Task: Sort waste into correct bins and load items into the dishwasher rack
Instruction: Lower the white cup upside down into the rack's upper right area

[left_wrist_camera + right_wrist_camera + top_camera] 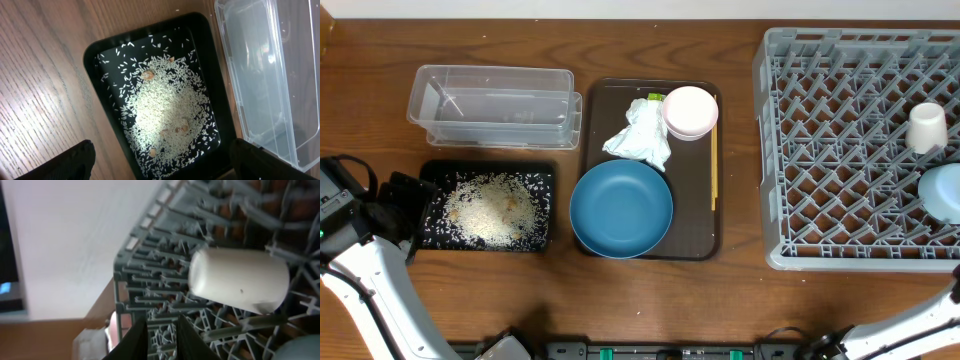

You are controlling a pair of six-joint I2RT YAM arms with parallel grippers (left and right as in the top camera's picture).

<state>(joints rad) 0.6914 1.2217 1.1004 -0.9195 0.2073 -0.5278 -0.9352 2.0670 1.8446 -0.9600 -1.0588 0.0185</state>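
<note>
On the brown serving tray (692, 215) sit the dark blue bowl (620, 208), napkin (640, 135), pinkish-white cup (690, 112) and chopsticks (713, 165), whose long axis runs along its right edge. The right tool (162, 324), narrowly apart and empty, hangs right of that tray over the dishwasher rack (840, 150). It looks the nearer one to the chopsticks. The left tool (162, 145), wide apart and empty, hovers left of it over the black tray (95, 55). The surface (520, 300) is wooden and the wall pale.

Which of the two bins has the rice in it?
The shallow black tray, with white rice spread over its floor; the clear container has no such heap.
</note>
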